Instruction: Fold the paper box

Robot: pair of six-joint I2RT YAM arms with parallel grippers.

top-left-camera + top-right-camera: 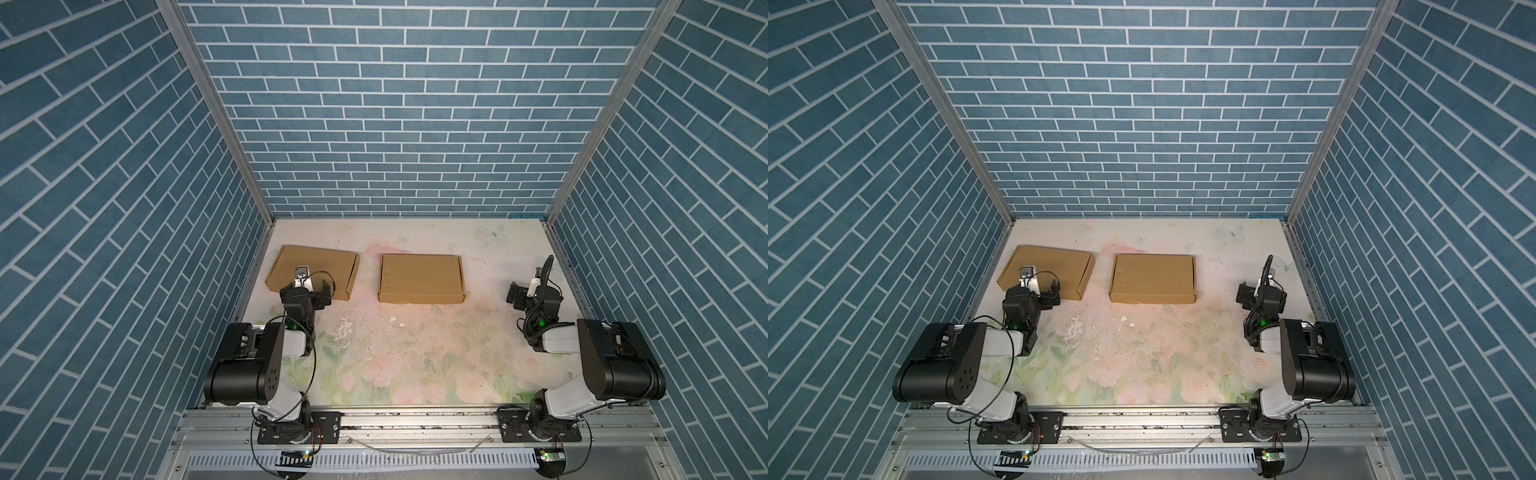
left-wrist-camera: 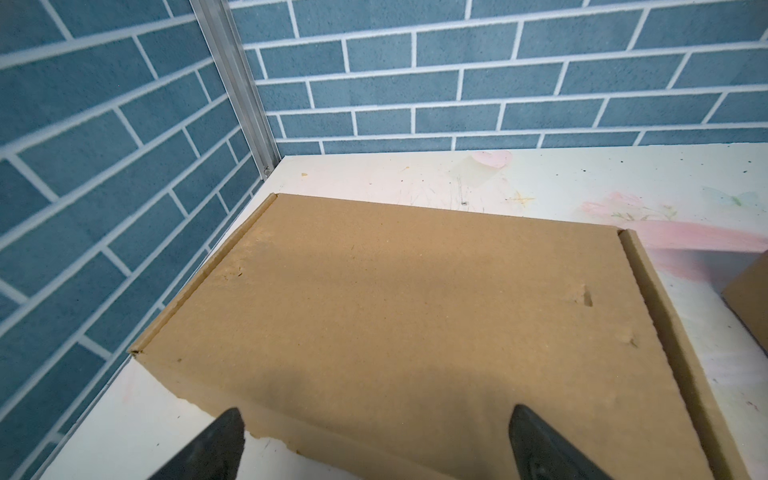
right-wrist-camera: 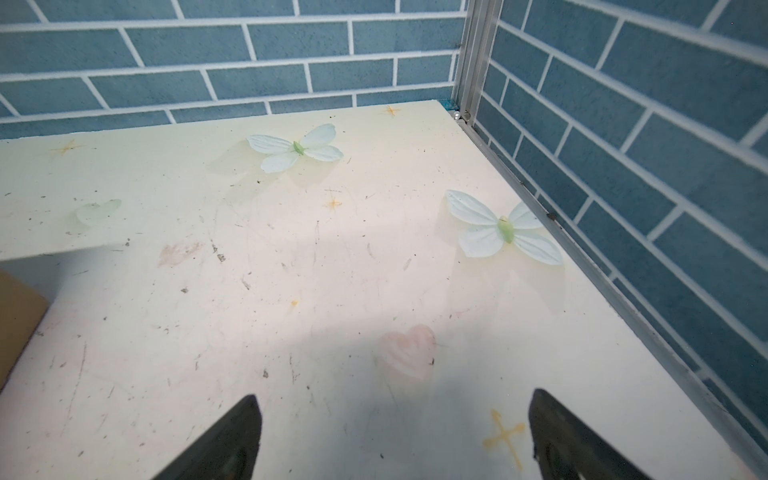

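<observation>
Two flat brown paper boxes lie closed on the floral table. One box (image 1: 318, 266) (image 1: 1054, 264) sits at the far left beside the wall. It fills the left wrist view (image 2: 395, 299). My left gripper (image 1: 322, 293) (image 1: 1052, 294) (image 2: 376, 413) hangs open over that box's near edge, its fingers spread wide and holding nothing. The other box (image 1: 419, 277) (image 1: 1152, 278) lies in the middle. My right gripper (image 1: 517, 297) (image 1: 1246, 296) (image 3: 392, 399) is open above bare table at the far right, well apart from both boxes.
Blue brick-pattern walls (image 1: 374, 124) close in the table on three sides, with metal corner posts (image 2: 232, 83) (image 3: 473, 58). Corners of the middle box show in the wrist views (image 2: 750, 291) (image 3: 16, 320). Small white scraps (image 1: 392, 319) lie before the middle box.
</observation>
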